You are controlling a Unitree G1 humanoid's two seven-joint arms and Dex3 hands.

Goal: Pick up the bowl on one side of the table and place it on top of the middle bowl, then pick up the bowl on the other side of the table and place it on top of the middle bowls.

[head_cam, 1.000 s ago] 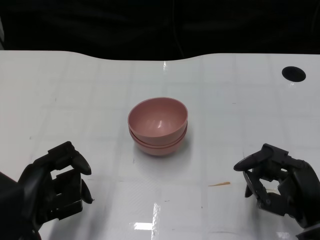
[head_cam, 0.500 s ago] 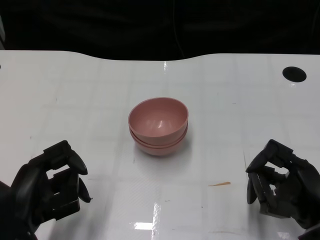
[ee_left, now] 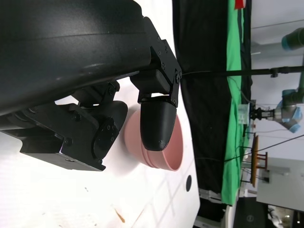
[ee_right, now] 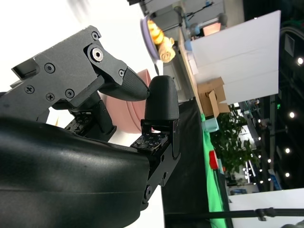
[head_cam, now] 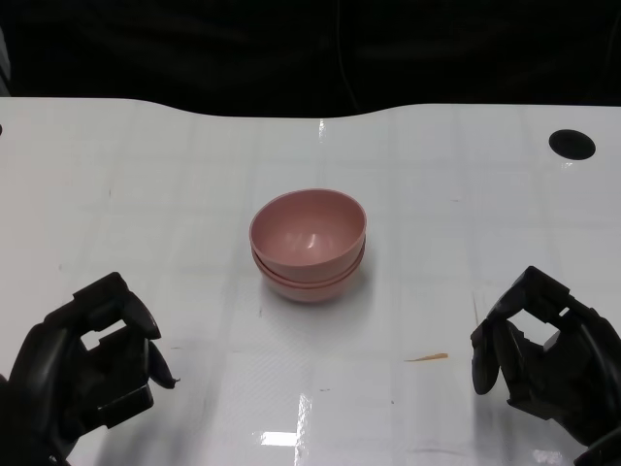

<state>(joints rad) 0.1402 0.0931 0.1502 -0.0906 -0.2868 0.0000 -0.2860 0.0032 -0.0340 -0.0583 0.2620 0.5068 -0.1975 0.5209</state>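
Observation:
A stack of pink bowls (head_cam: 309, 243) stands upright in the middle of the white table (head_cam: 175, 194), nested one inside another. My left hand (head_cam: 82, 364) is raised at the near left, well apart from the stack, with its fingers curled in on nothing. At the near right, my right hand (head_cam: 543, 359) is also empty and curled, its thumb tip meeting a fingertip (ee_right: 159, 97) in the right wrist view. The left wrist view shows the pink bowls (ee_left: 173, 147) beyond its curled fingers (ee_left: 156, 126). The stack (ee_right: 130, 116) shows partly behind the right hand's fingers.
A small orange scrap (head_cam: 427, 358) lies on the table between the stack and my right hand. A round black hole (head_cam: 571, 144) is in the tabletop at the far right. The table's far edge meets a dark backdrop.
Both hands have stayed about where they were. The right hand's fingers have curled closer together. The bowls have not moved.

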